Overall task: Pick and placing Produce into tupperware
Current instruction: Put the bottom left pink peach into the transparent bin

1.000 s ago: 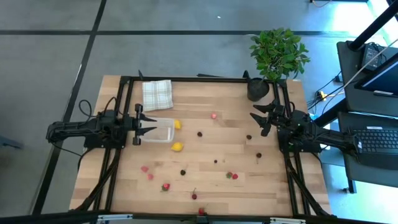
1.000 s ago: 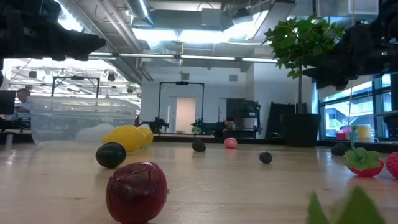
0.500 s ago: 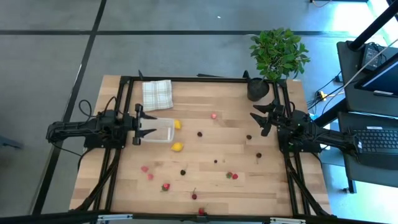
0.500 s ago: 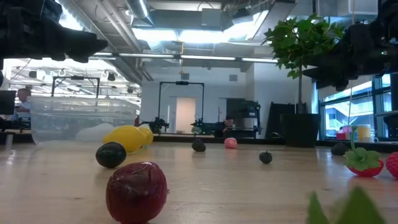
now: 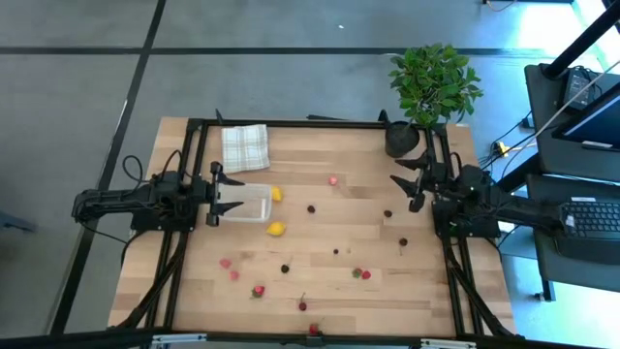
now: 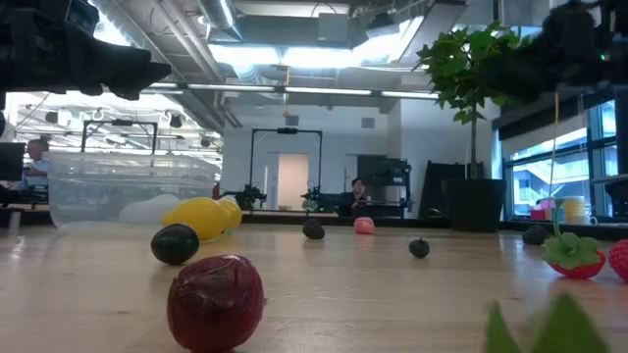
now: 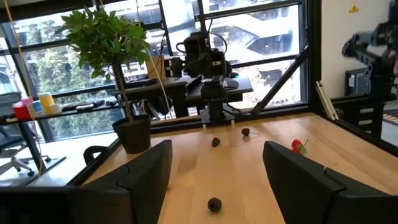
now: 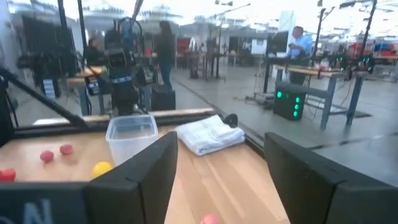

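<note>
My left gripper has fingers apart, at the tub nr table's left edge. Right gripper spread wide too, nr right edge by pot. Fruit scattered mid-table, w/ lemons beside tub.

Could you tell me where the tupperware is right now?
In the high view, the tupperware sits on the table's left side, at the left gripper, below the checked cloth.

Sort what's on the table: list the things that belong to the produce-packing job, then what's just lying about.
Job: tupperware; lemons; strawberries; cherries.
Lying about: checked cloth; potted plant.
</note>
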